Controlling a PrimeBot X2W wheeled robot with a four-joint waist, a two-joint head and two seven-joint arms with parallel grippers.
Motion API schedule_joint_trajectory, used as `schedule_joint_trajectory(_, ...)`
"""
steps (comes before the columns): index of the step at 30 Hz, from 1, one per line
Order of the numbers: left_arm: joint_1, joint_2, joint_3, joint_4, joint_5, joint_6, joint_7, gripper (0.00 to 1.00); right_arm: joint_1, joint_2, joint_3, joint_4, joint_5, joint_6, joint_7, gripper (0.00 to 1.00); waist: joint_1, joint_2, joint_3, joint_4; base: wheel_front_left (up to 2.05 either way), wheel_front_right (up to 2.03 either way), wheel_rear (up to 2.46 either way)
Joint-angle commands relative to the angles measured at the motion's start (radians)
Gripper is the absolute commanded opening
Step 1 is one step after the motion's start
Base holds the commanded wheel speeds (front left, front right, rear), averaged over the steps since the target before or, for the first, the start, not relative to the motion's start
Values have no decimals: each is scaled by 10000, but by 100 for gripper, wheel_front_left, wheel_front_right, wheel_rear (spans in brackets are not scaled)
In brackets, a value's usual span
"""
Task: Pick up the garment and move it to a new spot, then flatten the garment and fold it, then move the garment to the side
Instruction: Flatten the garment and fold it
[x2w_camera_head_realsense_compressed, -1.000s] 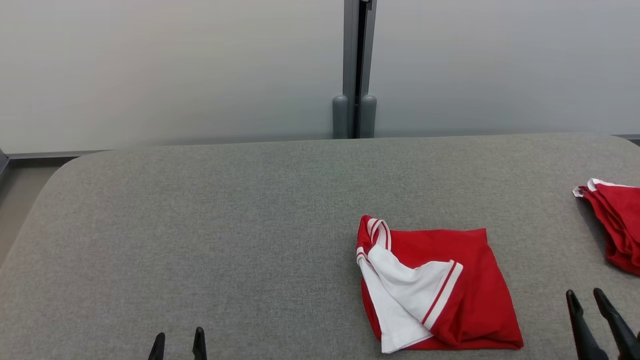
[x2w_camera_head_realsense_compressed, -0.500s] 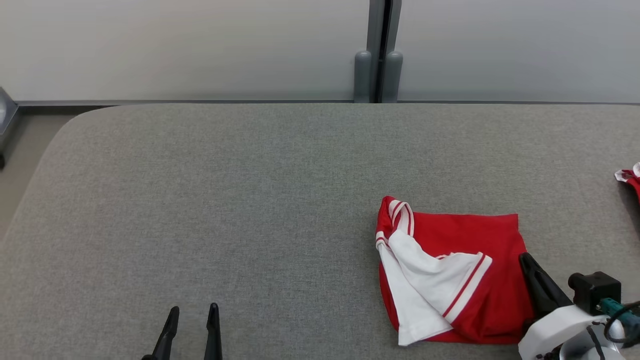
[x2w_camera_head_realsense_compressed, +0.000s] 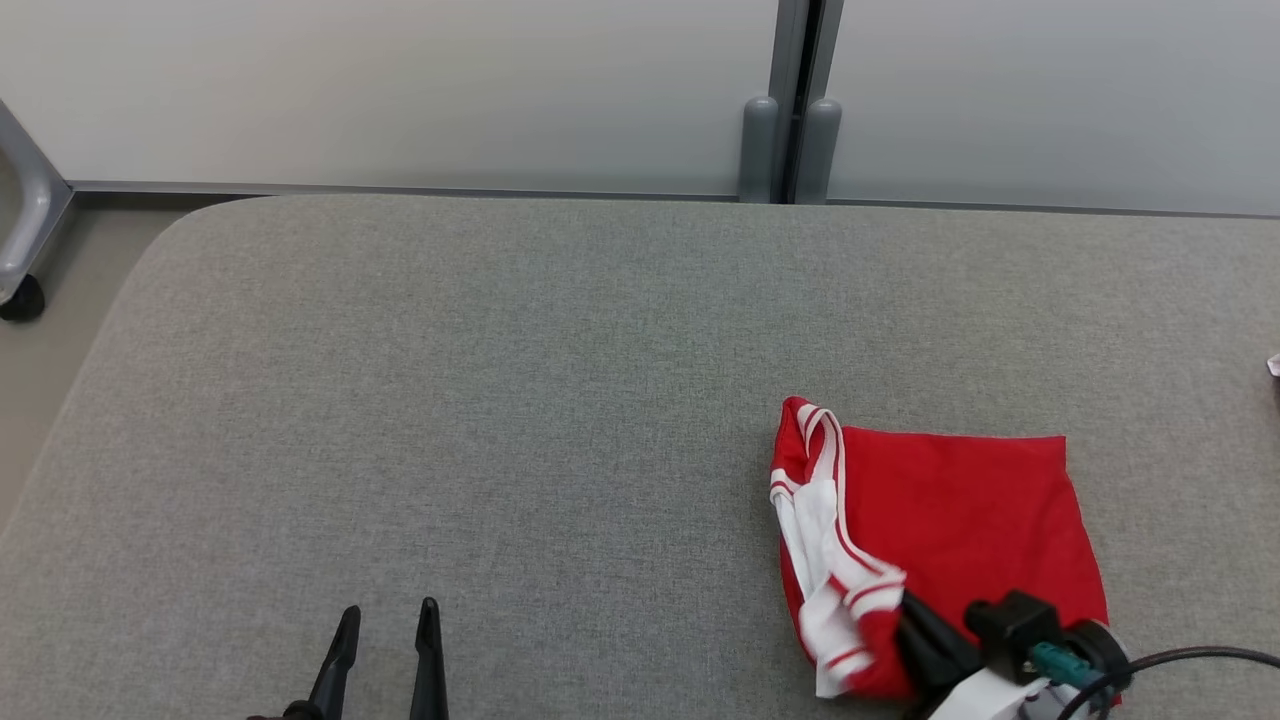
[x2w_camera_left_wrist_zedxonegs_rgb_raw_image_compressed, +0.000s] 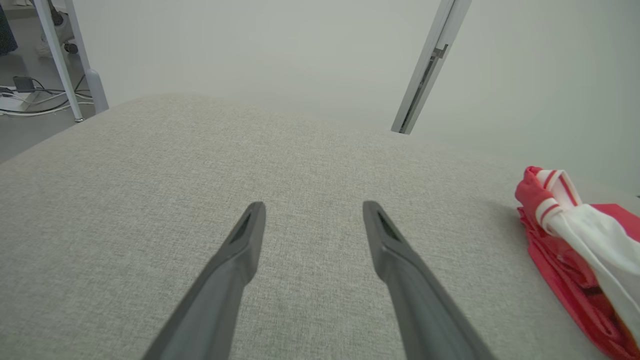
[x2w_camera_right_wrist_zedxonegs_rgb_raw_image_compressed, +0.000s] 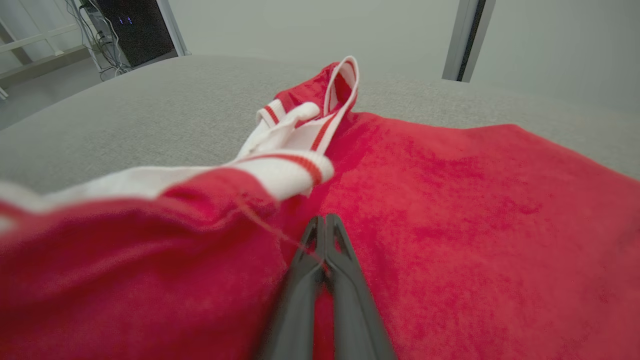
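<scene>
Red shirt (x2w_camera_head_realsense_compressed: 960, 520) on the grey worktop (x2w_camera_head_realsense_compressed: 500, 400), striped white edge running near-to-far, looped end toward the wall. Right claw (x2w_camera_right_wrist_zedxonegs_rgb_raw_image_compressed: 325, 222) is shut at its folded-over striped flap, left claw (x2w_camera_head_realsense_compressed: 390, 608) is spread wide.

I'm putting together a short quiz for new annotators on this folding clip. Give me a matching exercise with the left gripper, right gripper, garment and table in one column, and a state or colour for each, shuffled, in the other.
Column one
1. left gripper
2. right gripper
3. garment
4. table

Column two
A. red with white striped trim
B. grey, fabric-covered
C. open, nothing between its fingers
D. shut, tips at the red cloth

Pairs: 1-C, 2-D, 3-A, 4-B
</scene>
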Motion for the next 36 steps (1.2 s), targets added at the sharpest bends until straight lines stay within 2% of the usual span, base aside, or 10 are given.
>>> schedule_joint_trajectory(1, 13, 37, 0, 10, -53, 62, -44, 100, 14, 22, 217, -36, 76, 1, -43, 0, 0, 0, -34, -12, 0, 0, 0)
schedule_joint_trajectory(7, 42, 37, -61, 39, -130, 86, -44, 100, -382, 205, 2036, 559, 492, 1, -42, 0, 0, 0, -185, -61, 0, 0, 0)
schedule_joint_trajectory(12, 192, 39, 53, -5, -176, 123, -44, 100, -670, 52, 2526, 543, 841, 1, -43, 0, 0, 0, -378, -216, 0, 0, 0)
schedule_joint_trajectory(17, 412, 37, 247, -90, -202, 93, -44, 100, -110, -327, 1615, -299, 864, 1, -42, 0, 0, 0, -763, -468, 0, 0, 0)
schedule_joint_trajectory(23, 717, 37, 472, -293, -202, 90, -44, 100, 1298, -731, -738, -1722, 401, 1, -42, 0, 0, 0, -1151, -910, 0, 0, 0)
schedule_joint_trajectory(24, 744, 39, 503, -314, -197, 84, -44, 100, 1551, -784, -1153, -1944, 241, 1, -43, 13, 0, 0, -1192, -976, 0, 0, 0)
schedule_joint_trajectory(25, 744, 39, 503, -314, -197, 84, -44, 100, 1551, -784, -1153, -1944, 241, 1, -43, 13, 0, 0, -1192, -976, 0, 0, 0)
schedule_joint_trajectory(27, 779, 36, 540, -328, -152, 46, -44, 100, 2016, -800, -1989, -2373, -4, 1, -43, 45, 0, 0, -1279, -1074, 0, 0, 0)
schedule_joint_trajectory(29, 810, 40, 603, -290, -84, 1, -44, 100, 2512, -779, -2713, -2653, -144, 1, -42, 100, 0, 0, -1361, -1142, 0, 0, 0)
schedule_joint_trajectory(36, 725, 37, 759, -8, 121, -236, -44, 100, 3597, -293, -4591, -2980, -411, 1, -42, 100, 0, 0, -1512, -1200, 0, 0, 0)
